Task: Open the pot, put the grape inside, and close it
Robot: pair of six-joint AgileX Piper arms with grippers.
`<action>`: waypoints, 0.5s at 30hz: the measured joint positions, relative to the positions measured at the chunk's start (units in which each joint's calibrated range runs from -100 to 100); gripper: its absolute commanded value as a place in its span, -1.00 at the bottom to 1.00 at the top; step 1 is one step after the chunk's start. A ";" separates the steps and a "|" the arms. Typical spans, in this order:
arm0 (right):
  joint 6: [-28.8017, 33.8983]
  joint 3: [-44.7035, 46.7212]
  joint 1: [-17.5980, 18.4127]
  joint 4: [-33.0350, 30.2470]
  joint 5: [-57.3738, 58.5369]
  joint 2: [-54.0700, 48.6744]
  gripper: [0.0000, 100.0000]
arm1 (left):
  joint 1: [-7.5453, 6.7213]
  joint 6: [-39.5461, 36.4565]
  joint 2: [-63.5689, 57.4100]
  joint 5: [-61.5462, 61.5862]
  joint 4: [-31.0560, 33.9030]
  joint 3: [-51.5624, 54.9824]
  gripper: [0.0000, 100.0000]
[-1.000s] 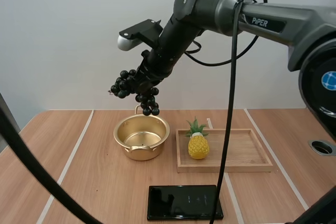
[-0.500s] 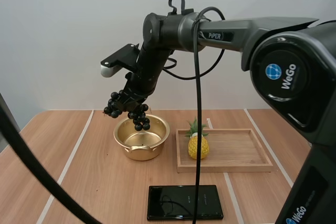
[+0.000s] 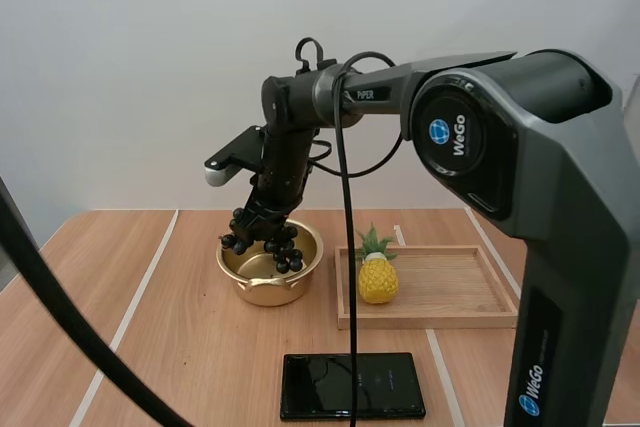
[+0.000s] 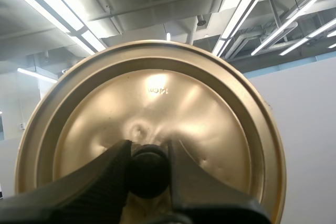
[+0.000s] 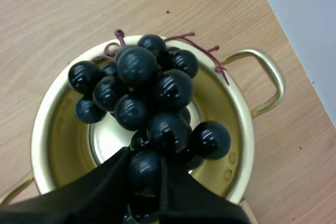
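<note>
My right gripper (image 3: pixel 262 219) is shut on a bunch of dark grapes (image 3: pixel 268 242), which hangs right at the mouth of the open gold pot (image 3: pixel 262 290). In the right wrist view the grapes (image 5: pixel 147 93) dangle over the pot's shiny inside (image 5: pixel 58 150), pinched from above by my right gripper (image 5: pixel 159 179). One pot handle (image 5: pixel 268 77) juts out to the side. The left wrist view has the gold lid (image 4: pixel 210 124) seen from its top side, lifted into the air. My left gripper (image 4: pixel 149 169) is shut on the lid's black knob.
To the right of the pot a wooden tray (image 3: pixel 460 292) holds a small yellow pineapple (image 3: pixel 377 275). A black phone (image 3: pixel 351 385) lies flat near the table's front edge. Bare wood stretches left of the pot.
My right arm has brought the grapes down from well above the pot to its rim. The pot, tray and phone have stayed put.
</note>
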 measured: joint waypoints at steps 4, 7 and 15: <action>0.32 0.00 0.00 -1.35 0.00 1.82 -1.00 | 0.00 0.00 0.00 0.19 0.00 0.00 -1.00; 1.61 0.00 0.00 -3.47 -0.57 3.54 -1.00 | 0.00 0.00 0.00 0.57 0.00 0.00 -1.00; 5.69 0.00 0.00 -10.40 -1.04 6.35 -1.00 | 0.00 0.00 0.00 0.75 0.00 0.00 -1.00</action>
